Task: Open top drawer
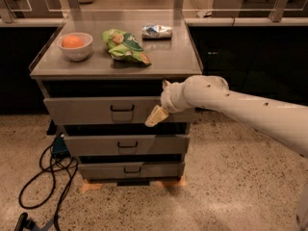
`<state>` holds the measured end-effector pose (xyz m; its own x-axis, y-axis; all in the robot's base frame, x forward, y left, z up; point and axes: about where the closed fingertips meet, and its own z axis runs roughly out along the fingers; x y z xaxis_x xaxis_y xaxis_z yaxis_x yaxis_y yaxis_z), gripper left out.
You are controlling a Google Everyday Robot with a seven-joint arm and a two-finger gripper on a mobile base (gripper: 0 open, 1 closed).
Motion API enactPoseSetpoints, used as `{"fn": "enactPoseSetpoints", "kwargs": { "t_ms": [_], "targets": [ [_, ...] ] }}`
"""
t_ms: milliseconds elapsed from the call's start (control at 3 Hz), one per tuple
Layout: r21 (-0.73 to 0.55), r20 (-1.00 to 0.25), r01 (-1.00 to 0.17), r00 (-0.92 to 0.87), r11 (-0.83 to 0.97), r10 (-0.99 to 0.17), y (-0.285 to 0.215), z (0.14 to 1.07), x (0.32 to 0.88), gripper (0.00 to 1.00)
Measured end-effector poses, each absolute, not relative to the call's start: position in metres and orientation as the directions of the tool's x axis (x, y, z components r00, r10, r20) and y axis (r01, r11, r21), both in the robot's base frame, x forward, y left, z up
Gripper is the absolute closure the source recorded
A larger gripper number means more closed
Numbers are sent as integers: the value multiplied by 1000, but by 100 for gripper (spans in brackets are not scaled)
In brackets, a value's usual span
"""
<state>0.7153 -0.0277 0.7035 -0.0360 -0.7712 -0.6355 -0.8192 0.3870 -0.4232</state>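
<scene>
- Gripper: my tan-tipped gripper, at the end of my white arm, hangs before the right part of the top drawer's face. It is open, and I see nothing held in it.
- Small black bracket handle: at the centre of that face, near the gripper on its left and apart from it.
- Top drawer: the widest grey metal drawer, directly under the worktop; its interior is out of view.
- Step in hand: as I judge it, the approach. The handle is not yet grasped.
- Next move: carry the gripper left to the handle, take hold of the bracket, then pull straight out and level.
- Two smaller grey drawers: below, with like handles, not to be mistaken for the target.
- Grey metal worktop: it bears a white bowl holding something round and orange, a green crinkled bag and a small blue-and-white packet. A gentle pull should leave them undisturbed.
</scene>
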Motion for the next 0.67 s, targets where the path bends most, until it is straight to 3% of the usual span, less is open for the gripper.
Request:
{"fn": "enactPoseSetpoints", "kwargs": {
  "t_ms": [333,667],
  "targets": [
    [-480,-615,-790,-5,380,-788,-35,712,723,0],
    [-434,-571,-831,-46,349,-820,-22,687,720,0]
  ]
}}
